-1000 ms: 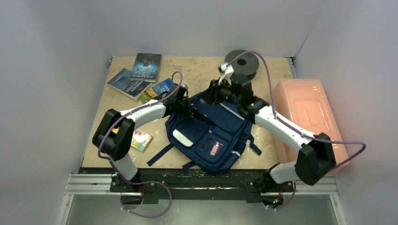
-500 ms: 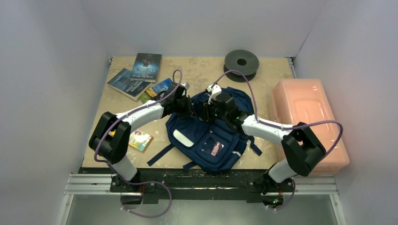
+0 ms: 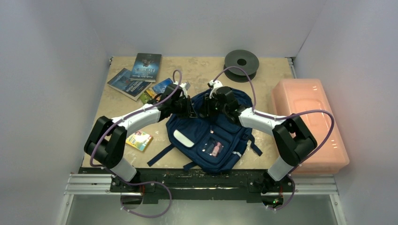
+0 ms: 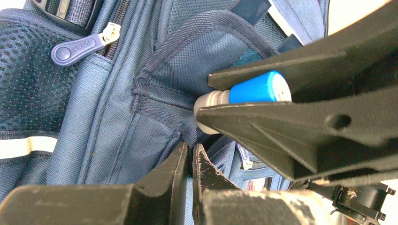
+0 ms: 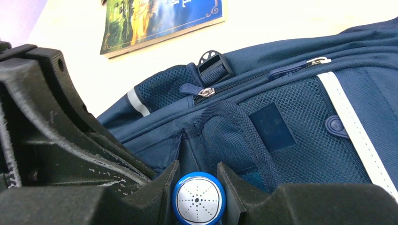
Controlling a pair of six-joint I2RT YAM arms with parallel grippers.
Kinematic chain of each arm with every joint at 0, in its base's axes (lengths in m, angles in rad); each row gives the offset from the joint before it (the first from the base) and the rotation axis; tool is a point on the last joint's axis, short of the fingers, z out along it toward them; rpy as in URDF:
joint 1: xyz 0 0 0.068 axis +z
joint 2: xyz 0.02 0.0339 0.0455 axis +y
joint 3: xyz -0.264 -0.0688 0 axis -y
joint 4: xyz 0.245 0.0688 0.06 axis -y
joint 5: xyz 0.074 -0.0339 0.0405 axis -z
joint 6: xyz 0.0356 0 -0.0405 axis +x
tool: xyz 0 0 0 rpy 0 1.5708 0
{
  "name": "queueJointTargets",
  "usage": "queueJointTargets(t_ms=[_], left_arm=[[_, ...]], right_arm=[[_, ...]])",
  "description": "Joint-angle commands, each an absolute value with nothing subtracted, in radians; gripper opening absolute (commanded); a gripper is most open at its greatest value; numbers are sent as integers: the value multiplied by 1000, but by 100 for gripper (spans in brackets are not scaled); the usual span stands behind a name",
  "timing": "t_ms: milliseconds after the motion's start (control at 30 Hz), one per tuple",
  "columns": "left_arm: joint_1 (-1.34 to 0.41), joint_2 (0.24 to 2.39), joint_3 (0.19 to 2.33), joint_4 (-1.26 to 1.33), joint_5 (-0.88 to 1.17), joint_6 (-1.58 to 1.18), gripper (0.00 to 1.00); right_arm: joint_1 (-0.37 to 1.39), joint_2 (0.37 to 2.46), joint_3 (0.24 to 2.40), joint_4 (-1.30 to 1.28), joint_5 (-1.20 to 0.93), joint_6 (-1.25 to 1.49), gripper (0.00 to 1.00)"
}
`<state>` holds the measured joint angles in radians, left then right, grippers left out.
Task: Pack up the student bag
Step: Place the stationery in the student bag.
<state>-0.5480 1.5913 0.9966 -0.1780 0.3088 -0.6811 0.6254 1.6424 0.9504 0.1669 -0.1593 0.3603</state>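
The navy student bag (image 3: 211,136) lies face up in the middle of the table. My left gripper (image 3: 191,108) is shut on a fold of the bag's fabric (image 4: 191,154) beside the mesh side pocket (image 4: 220,51) and holds the pocket's mouth open. My right gripper (image 3: 206,108) is shut on a small cylinder with a blue cap (image 5: 198,199). Its white end (image 4: 209,110) points into that pocket's opening (image 5: 220,136). The two grippers are almost touching, and the left fingers (image 5: 56,122) fill the left of the right wrist view.
Three books (image 3: 136,77) lie at the back left and a small colourful booklet (image 3: 140,139) lies at the front left. A black spool (image 3: 241,62) stands at the back. A pink translucent box (image 3: 307,117) sits along the right edge.
My right arm has moved almost straight down, bringing the blue-capped cylinder to the pocket mouth. My left gripper has kept its hold.
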Motion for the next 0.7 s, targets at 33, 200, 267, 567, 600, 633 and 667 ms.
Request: queueJointTargets(t_ms=[33,200,267,567,600,633,667], left_arm=[[-551,1504,956,37,413,-670,0],[-551,1466,895,145,418,-700,0],[-551,1465,883,160,419,-711,0],[-551,1481,873,187,420,-743,0],[-552,1483,873,188,420,-743,0],[-552,1485,872,186,421,-742,0],[-552,1486,871,186,423,-742,0]], right_arm=[[561,1696,1015,90,-335,421,1],[559,1696,986,92,-256,414,9],[567,1693,977,87,-231,406,9],[573,1668,902,148,-604,559,19],[559,1670,895,152,-614,583,24],[544,1673,889,159,-625,599,30],[524,1675,887,161,-634,606,35]])
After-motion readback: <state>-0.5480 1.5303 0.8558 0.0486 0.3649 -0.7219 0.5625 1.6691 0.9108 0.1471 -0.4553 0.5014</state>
